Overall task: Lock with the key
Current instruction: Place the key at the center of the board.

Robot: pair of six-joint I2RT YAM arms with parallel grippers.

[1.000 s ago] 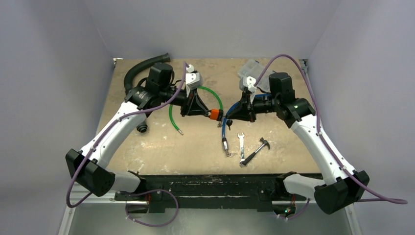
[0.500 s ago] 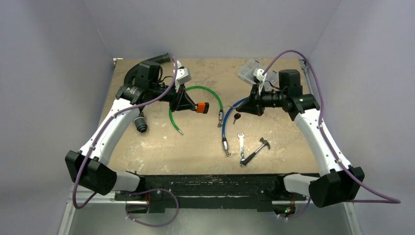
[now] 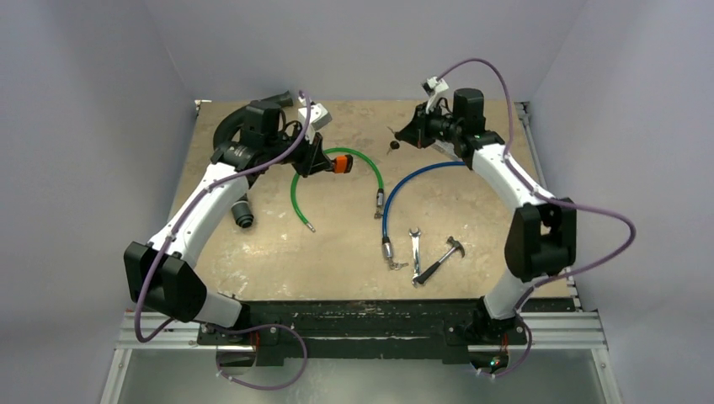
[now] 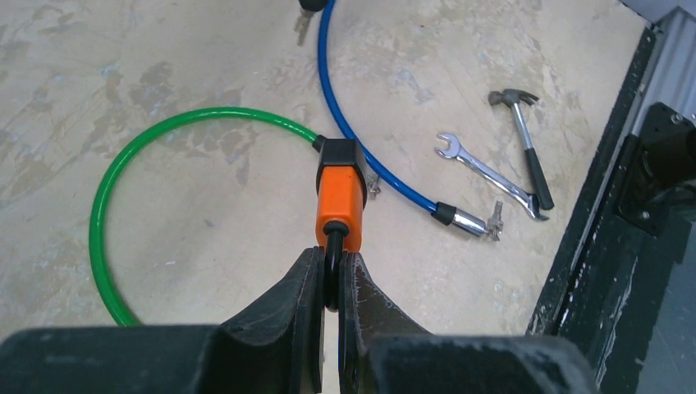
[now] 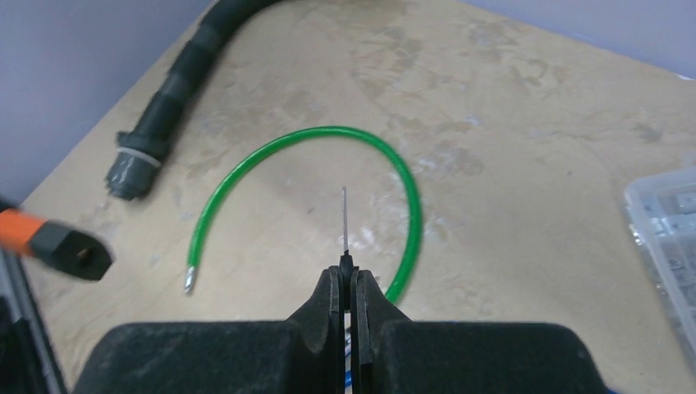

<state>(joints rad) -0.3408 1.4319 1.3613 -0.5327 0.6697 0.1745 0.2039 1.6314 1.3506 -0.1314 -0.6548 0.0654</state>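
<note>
The orange lock point(image 3: 339, 163) is separate from the green cable point(image 3: 295, 198). My left gripper point(image 3: 324, 162) is shut on the black neck just behind the lock body point(image 4: 341, 190) and holds it above the table. The cable's metal tip point(image 3: 311, 227) lies on the table, apart from the lock. My right gripper point(image 3: 404, 135) is at the far side, shut on the black head of a key point(image 5: 344, 215), whose blade points away from me. A second key point(image 3: 392, 148) dangles below it. The lock point(image 5: 51, 243) shows at the left of the right wrist view.
A blue cable point(image 3: 396, 189), a wrench point(image 3: 415, 250) and a hammer point(image 3: 442, 258) lie at the near middle. A black hose point(image 3: 231, 126) curves at the far left. A clear plastic box point(image 5: 669, 222) stands by the right gripper.
Lock and key were together at the middle a second ago. The left gripper has carried the lock back and left. The right gripper has carried the key to the far side.
</note>
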